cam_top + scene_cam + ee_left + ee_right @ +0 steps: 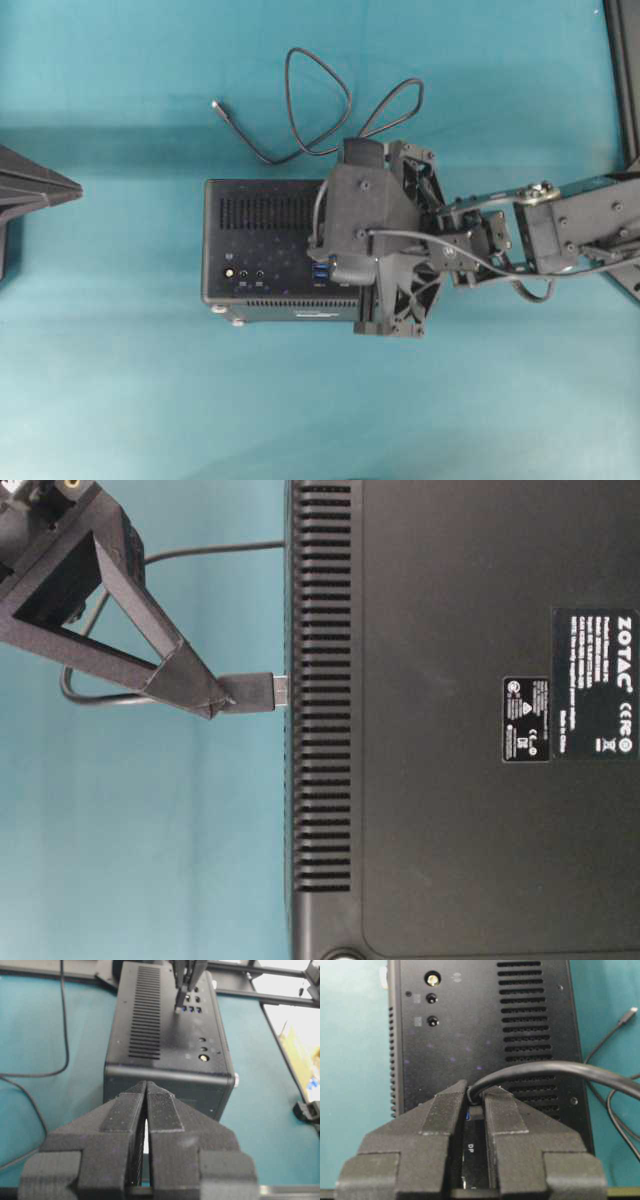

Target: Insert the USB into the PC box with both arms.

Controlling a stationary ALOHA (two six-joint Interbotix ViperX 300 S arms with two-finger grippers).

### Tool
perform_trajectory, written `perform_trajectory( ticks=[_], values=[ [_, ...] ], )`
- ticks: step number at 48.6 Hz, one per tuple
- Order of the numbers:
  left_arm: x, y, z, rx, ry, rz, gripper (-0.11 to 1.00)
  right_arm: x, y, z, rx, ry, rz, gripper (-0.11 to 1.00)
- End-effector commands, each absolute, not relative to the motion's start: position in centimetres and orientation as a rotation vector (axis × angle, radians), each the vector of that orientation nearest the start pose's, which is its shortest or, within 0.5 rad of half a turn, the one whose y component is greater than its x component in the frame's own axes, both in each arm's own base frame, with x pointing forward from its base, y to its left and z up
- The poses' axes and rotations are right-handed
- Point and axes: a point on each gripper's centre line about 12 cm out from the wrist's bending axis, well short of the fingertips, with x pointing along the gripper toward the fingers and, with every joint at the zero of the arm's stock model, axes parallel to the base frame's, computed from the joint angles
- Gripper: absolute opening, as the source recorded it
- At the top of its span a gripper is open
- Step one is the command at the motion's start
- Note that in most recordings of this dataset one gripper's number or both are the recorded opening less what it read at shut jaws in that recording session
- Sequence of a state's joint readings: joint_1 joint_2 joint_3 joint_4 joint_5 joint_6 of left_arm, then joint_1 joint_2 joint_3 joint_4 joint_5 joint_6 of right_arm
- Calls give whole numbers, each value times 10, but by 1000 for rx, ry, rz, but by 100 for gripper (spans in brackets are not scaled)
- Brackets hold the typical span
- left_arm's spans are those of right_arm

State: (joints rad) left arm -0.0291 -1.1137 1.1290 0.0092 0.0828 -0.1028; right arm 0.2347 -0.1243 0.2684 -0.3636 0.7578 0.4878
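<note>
Table-level exterior view: the USB plug is clenched in the right gripper, its silver tip just beside the PC box. The left gripper, jaws closed on nothing, is near the box. The limp cable is best gripped by its rigid plug.

From overhead you look straight down on the PC box. The table-level view sits close against its side. Each wrist camera peers along its own fingers at the box; all four share it.
</note>
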Motion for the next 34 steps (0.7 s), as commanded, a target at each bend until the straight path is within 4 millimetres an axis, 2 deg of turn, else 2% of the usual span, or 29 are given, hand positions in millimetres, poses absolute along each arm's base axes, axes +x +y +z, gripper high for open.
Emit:
perform_trajectory(
  ticks=[1,7,11,21,24,34],
  values=[
    [176,-5,302,-92,86,-24,0,387,60,311,8,818,-108,12],
    [176,-5,301,-91,87,-23,0,387,60,314,10,811,-107,16],
    [176,-5,300,-91,90,-23,0,386,60,316,12,806,-108,23],
    [176,-5,300,-91,92,-24,0,387,57,320,16,796,-112,57],
    [176,-5,300,-91,92,-24,0,387,57,322,11,789,-113,64],
    [176,-5,299,-91,93,-24,0,386,56,331,10,762,-111,65]
  ],
)
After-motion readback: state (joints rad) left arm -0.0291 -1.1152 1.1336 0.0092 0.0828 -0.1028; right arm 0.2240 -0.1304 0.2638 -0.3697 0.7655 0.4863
